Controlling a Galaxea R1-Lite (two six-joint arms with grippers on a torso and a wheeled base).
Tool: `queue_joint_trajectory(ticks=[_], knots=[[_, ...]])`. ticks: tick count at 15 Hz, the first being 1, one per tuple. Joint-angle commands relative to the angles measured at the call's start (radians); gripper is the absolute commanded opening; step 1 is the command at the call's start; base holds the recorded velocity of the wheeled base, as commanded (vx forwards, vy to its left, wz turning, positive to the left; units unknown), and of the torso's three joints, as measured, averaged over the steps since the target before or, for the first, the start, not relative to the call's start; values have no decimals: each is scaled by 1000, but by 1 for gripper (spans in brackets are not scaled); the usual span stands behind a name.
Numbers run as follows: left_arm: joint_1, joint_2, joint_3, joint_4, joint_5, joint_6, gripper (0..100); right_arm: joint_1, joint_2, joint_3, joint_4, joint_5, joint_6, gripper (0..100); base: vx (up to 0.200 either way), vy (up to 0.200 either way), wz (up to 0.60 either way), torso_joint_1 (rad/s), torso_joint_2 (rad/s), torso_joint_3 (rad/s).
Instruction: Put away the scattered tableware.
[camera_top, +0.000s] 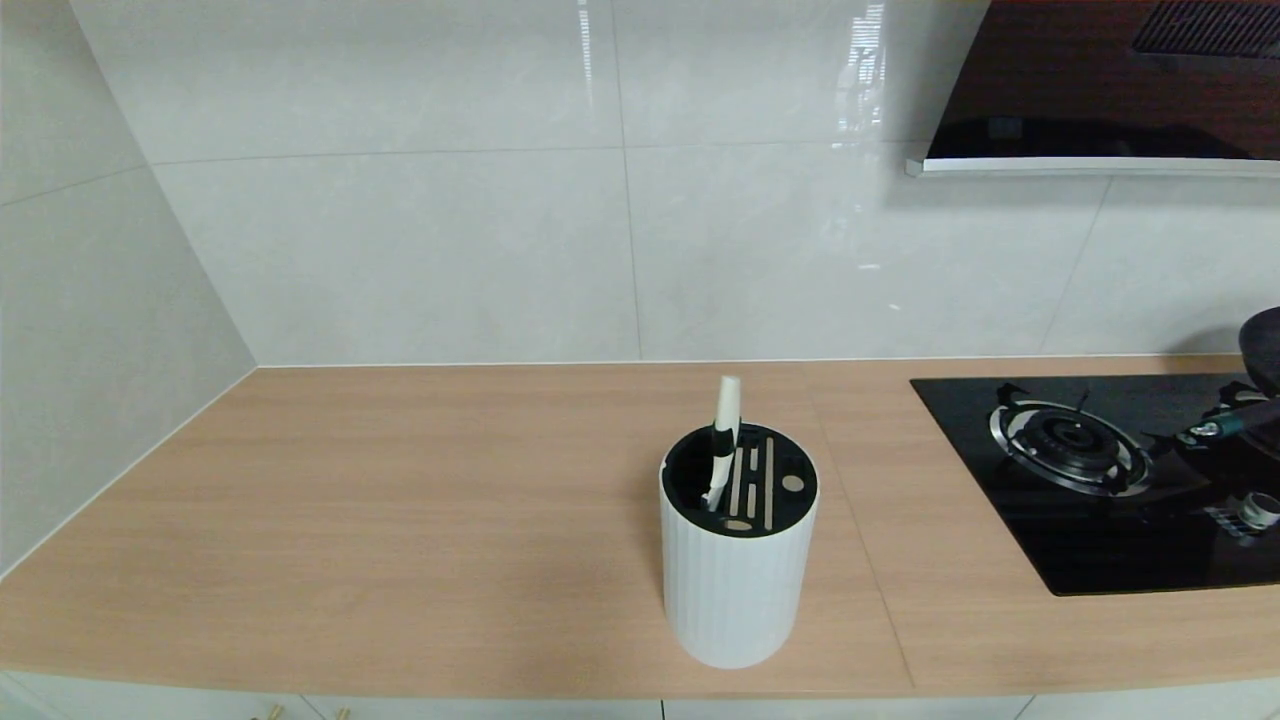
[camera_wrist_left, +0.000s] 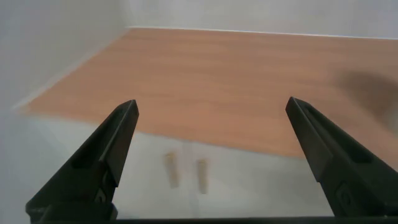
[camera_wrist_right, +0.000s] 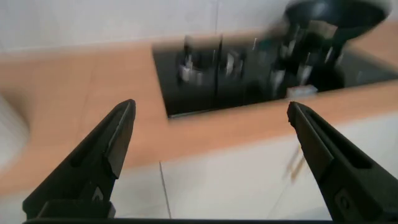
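1. Holder (camera_top: 738, 580): white, ribbed, cylindrical, with a black slotted top. We find it upright on the wooden desk (camera_top: 400, 500), lower centre of the head frame, near the front edge.
2. Utensil (camera_top: 724, 430): pale handle with a black band, standing in the holder's open left compartment, handle end up and slightly tilted.
3. Hob (camera_top: 1090, 540): black glass, at the right of the frame, well apart from the holder. We note one burner ring (camera_top: 1068, 445) and a dark pan (camera_top: 1262, 345) at the right edge.
4. Left fingers (camera_wrist_left: 106, 155): spread wide, holding nothing, before the desk's front edge above two cabinet handles (camera_wrist_left: 171, 169).
5. Right fingers (camera_wrist_right: 102, 155): spread wide, empty, before the desk edge facing the hob.
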Motion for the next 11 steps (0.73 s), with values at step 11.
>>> queue_joint_trajectory(ticks=[11], knots=[[0, 2, 2, 13, -38, -5, 100, 4, -5, 5, 47, 237, 44, 100, 0, 0, 0, 0, 0, 0]])
